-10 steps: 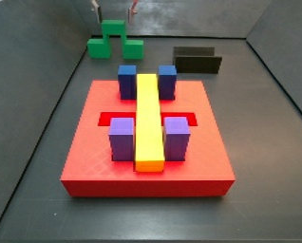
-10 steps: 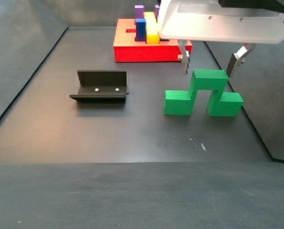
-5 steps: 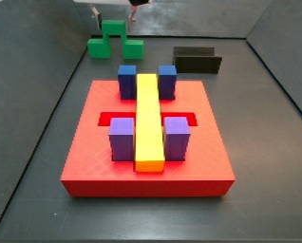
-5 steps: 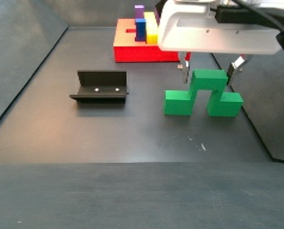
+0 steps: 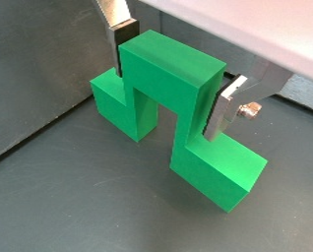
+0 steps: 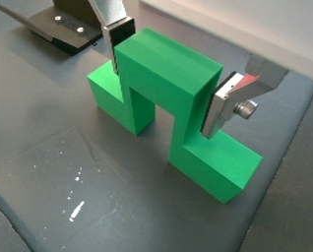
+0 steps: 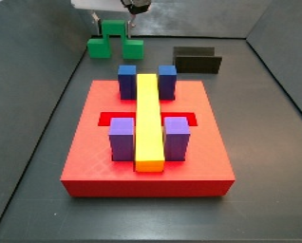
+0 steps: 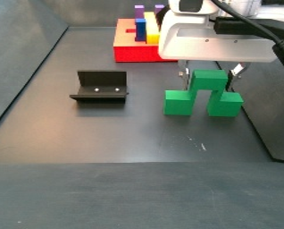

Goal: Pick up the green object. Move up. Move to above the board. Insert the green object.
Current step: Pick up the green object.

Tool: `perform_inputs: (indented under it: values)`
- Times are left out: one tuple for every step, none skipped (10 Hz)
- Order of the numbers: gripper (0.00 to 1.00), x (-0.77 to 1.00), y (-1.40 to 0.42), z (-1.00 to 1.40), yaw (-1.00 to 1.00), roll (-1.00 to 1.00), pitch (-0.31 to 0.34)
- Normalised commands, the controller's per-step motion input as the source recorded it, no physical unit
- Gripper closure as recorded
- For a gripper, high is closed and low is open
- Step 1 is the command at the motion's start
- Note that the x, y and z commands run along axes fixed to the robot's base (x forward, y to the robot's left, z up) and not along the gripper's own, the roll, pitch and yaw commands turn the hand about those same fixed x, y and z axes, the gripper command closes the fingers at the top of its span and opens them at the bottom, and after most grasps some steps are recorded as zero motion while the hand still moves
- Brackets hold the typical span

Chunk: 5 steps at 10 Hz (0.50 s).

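I see the fixture [image 8: 99,87] at left on the dark floor, then the green object [image 8: 204,93], a bright green bridge shape with a tall middle cube and two lower side cubes, resting well apart from the board [image 8: 144,45]. My gripper [image 5: 172,74] straddles its middle cube, fingers [image 6: 114,37] spread at either face, contact unclear.

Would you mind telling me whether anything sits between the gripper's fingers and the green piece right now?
Nothing visible does. In both wrist views the gripper has its fingers straddling the taller middle cube of the green piece, one on each side, with no other object between. Whether the pads touch it cannot be told. The fixture stands off to the side.
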Motion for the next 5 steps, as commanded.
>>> perform_inputs:
  values:
    - [0.00,0.00,0.11,-0.05,-0.01,0.00,0.000]
    - [0.00,0.00,0.05,-0.01,0.00,0.00,0.000]
    - [0.00,0.00,0.00,0.00,0.00,0.00,0.000]
    - [1.00,0.00,0.00,0.00,0.00,0.00,0.000]
    - [1.00,0.00,0.00,0.00,0.00,0.00,0.000]
